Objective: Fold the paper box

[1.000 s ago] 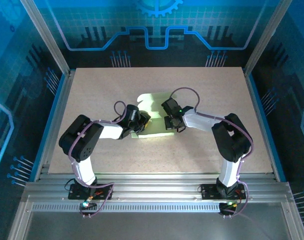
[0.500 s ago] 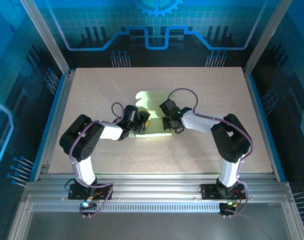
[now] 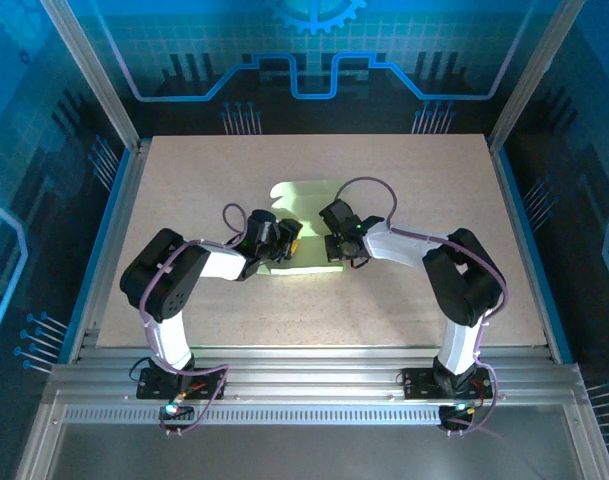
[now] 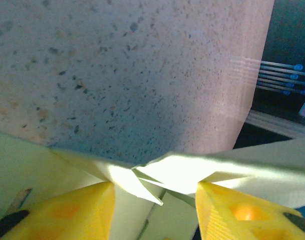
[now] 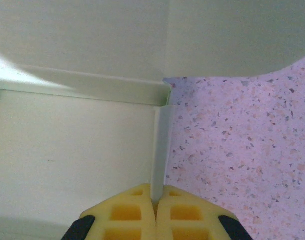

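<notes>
Pale light-green thin card makes up the one paper box (image 3: 300,196), which lies partly folded near the middle of the speckled beige table (image 3: 414,180), between the two grippers. Two white and black arms reach in towards it, one from each side.

The left gripper (image 3: 289,240) sits at the box's left edge. In the left wrist view its two yellow fingers (image 4: 72,212) stand well apart, and the creased flaps (image 4: 167,175) of the card come to a point in the gap between them (the left finger looks to be just touching the card, though this cannot be told for sure). Nothing is pinched there; the left gripper (image 4: 155,207) is parted, with the card loose between its tips.

The right gripper (image 3: 336,248) sits at the box's right edge. In the right wrist view its two yellow fingers (image 5: 124,212) are pressed together on one narrow upright strip of card (image 5: 161,135), a side wall of the box that rises from the flat panel at the left. The right gripper (image 5: 155,194) thus clamps the paper box (image 5: 67,165) by that strip, with bare table to its right and a broad flap lying beyond it.
</notes>
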Controlling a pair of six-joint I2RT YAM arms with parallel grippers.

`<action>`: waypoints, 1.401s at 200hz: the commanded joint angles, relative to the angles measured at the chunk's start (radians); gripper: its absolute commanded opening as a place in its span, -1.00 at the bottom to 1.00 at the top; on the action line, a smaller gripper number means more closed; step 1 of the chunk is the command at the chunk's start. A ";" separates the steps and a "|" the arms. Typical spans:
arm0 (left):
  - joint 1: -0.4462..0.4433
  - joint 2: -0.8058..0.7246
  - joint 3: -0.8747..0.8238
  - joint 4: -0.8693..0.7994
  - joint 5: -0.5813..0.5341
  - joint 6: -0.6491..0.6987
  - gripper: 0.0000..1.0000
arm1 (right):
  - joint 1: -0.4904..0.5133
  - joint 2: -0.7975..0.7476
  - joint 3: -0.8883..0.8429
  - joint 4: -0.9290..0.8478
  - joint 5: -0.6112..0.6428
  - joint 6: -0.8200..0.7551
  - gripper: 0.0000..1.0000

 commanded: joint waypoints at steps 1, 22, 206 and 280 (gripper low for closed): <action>0.012 -0.064 0.033 -0.097 -0.002 0.175 0.08 | 0.024 0.035 -0.049 -0.079 -0.099 -0.014 -1.00; 0.016 -0.131 -0.006 -0.148 -0.034 0.212 0.10 | 0.017 0.038 -0.037 -0.087 -0.094 -0.014 -1.00; 0.215 -0.725 -0.313 -0.314 0.185 1.214 0.78 | -0.150 -0.010 0.035 -0.150 -0.290 -0.275 -0.99; 0.218 -0.736 -0.302 -0.447 0.076 0.868 0.57 | -0.217 -0.034 0.042 -0.204 -0.088 -0.080 -1.00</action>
